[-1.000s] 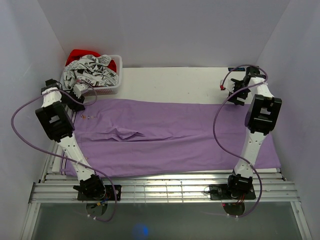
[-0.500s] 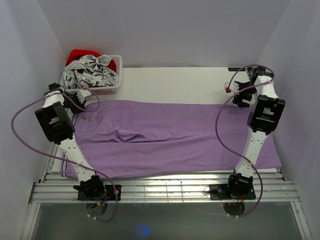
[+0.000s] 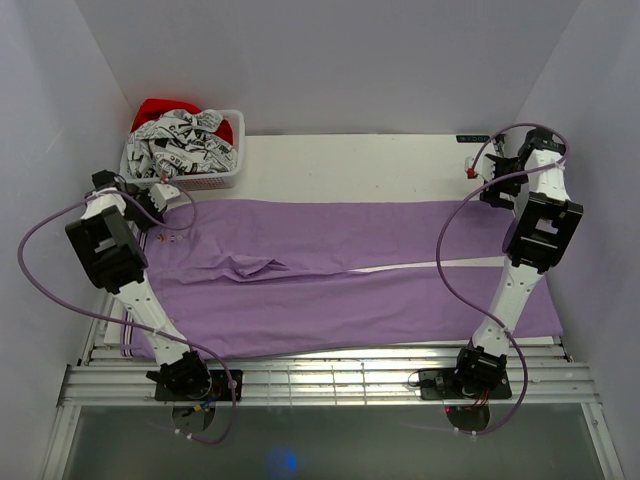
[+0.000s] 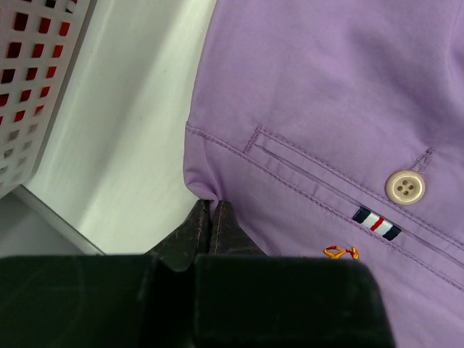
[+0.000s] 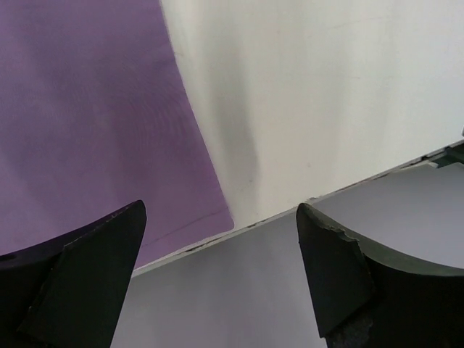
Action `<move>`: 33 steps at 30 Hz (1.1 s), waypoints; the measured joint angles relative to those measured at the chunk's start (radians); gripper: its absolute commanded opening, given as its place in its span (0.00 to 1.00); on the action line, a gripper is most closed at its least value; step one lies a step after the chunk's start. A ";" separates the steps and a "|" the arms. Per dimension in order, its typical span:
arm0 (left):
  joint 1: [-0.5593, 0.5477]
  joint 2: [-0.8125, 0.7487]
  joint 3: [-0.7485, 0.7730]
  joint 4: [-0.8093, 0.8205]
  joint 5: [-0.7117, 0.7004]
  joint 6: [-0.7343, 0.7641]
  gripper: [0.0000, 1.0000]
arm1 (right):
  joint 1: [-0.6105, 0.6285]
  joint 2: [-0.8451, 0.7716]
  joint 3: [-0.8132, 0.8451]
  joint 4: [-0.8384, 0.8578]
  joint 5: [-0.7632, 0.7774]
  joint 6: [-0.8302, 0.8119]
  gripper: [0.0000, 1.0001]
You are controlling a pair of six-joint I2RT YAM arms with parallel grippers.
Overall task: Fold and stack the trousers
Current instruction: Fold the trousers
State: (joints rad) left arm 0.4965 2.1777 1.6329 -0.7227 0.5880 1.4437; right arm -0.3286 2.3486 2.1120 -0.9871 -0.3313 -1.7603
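Since a second ago the left gripper [image 4: 212, 214] has clenched shut on the far left waistband corner of the trousers [image 3: 340, 285], and the right gripper [image 5: 217, 243] has swung out to the far right. Its fingers are spread wide over the trousers' far right corner, grasping nothing. The trousers lie spread across the table [image 3: 350, 165], just near of the laundry basket [image 3: 200, 182]

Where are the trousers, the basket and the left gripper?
trousers [image 3: 350, 290]: top view, middle of the purple cloth.
basket [image 3: 210, 178]: top view, white front wall.
left gripper [image 4: 212, 210]: left wrist view, between the shut fingertips.
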 measured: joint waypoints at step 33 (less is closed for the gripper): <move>0.006 -0.098 -0.175 0.163 -0.027 0.086 0.00 | 0.029 0.115 0.055 -0.142 -0.124 0.256 0.15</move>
State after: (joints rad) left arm 0.5022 2.0800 1.4574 -0.5602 0.5606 1.5299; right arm -0.3000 2.4634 2.1666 -1.1294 -0.4553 -1.5040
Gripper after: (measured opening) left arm 0.034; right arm 0.373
